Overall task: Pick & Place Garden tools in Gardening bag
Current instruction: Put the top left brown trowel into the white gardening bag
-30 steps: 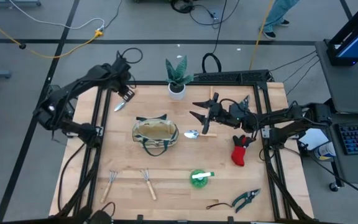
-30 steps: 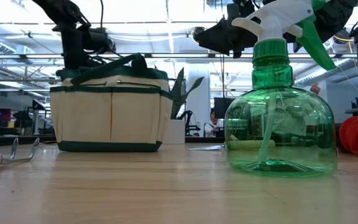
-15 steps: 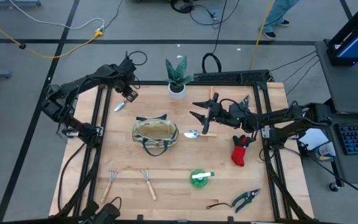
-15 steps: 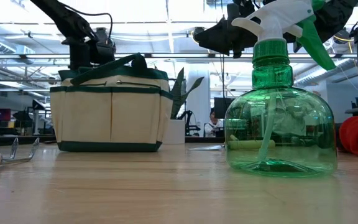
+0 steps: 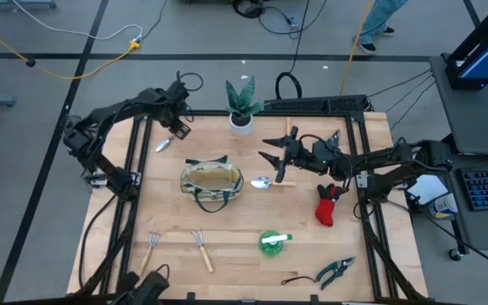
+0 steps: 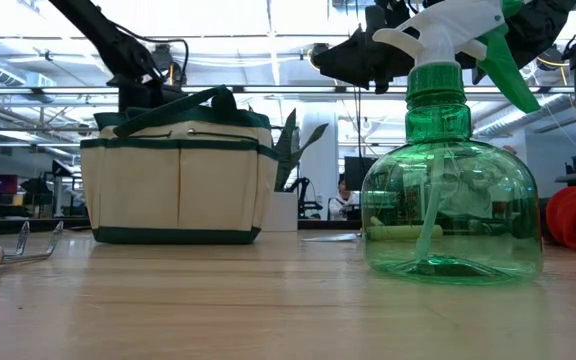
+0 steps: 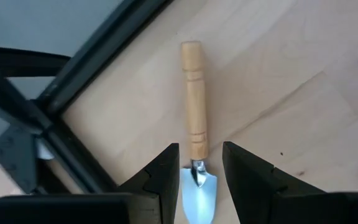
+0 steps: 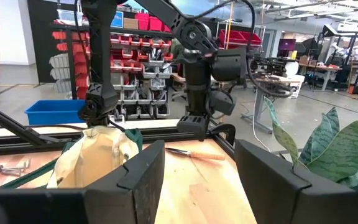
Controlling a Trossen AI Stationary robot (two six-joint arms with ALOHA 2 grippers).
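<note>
A wooden-handled metal trowel (image 7: 194,99) lies flat on the table at the far left; its blade (image 5: 163,144) shows in the high view. My left gripper (image 7: 201,168) hovers open over it, fingers on either side of the blade's neck, touching nothing. My right gripper (image 5: 276,159) is open and empty above a second trowel (image 5: 265,181) right of the cream gardening bag (image 5: 213,182). Two mini rakes (image 5: 176,247), a green spray bottle (image 5: 274,241), a red-black glove (image 5: 329,203) and pruning shears (image 5: 335,271) lie on the table.
A green plant in a white pot (image 5: 242,106) stands at the far edge, close to the left gripper. A dark frame rail (image 7: 104,43) runs along the table edge beside the trowel. The spray bottle (image 6: 448,190) fills the low view's right side.
My left gripper has shifted a little toward the table's right edge, staying over the far-left trowel, and its arm has swung with it. The trowel and the other things have kept still.
</note>
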